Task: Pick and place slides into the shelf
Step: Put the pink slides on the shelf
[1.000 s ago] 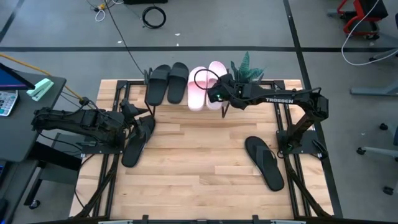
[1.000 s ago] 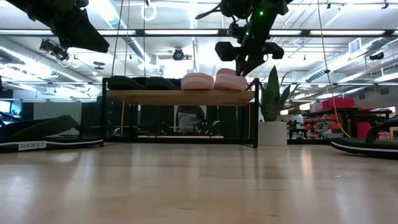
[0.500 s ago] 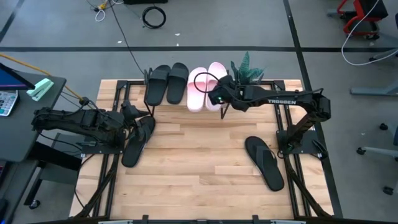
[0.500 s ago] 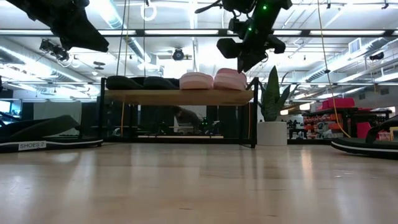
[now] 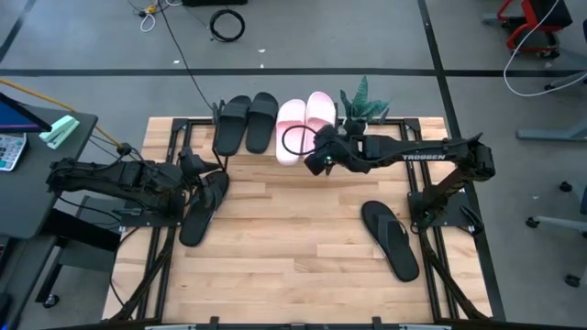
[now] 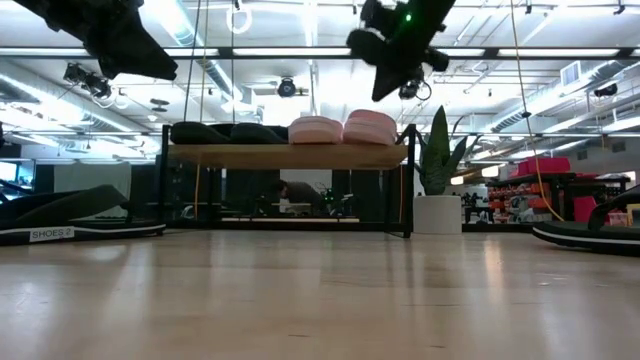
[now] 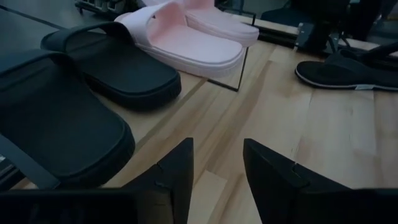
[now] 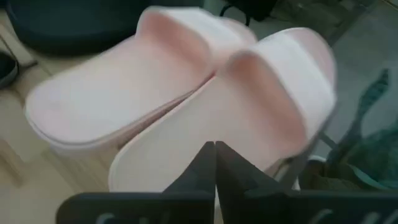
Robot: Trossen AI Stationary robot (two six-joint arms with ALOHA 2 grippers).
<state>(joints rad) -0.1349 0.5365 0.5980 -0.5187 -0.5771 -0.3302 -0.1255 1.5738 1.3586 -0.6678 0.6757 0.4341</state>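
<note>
on my feed i see two black slides (image 5: 245, 123) and two pale pink slides (image 5: 305, 123) side by side on the shelf (image 6: 288, 154), whose top board is light wood on thin black legs. two flatter black slides (image 5: 391, 238) lie on the pale slatted wooden tabletop (image 5: 293, 247), and both arms are dark, the right one lettered in white.

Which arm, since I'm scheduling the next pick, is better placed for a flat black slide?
Left. The left gripper, fingers open, sits beside the flat black slide; the right gripper is shut, up by the pink slides.
</note>
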